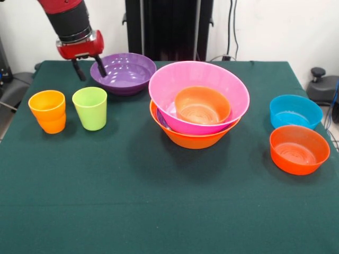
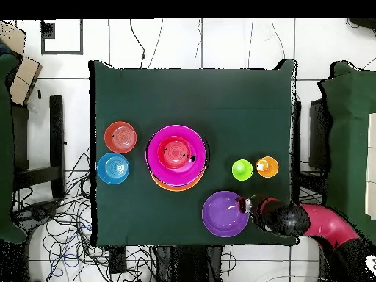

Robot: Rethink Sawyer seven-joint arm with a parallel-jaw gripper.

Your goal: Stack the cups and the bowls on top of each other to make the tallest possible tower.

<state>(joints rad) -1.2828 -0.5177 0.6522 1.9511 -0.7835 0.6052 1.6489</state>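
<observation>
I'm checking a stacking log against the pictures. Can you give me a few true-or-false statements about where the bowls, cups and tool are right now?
1. The tool straddles the rim of the lone glossy purple plastic bowl. True.
2. A small red-orange plastic bowl sits inside the large pink plastic bowl. True.
3. The lime green plastic cup is nested in the orange plastic cup. False: they stand side by side, apart.
4. The blue plastic bowl tops the pile. False: it sits on the green table cloth, beside another red-orange bowl.
</observation>
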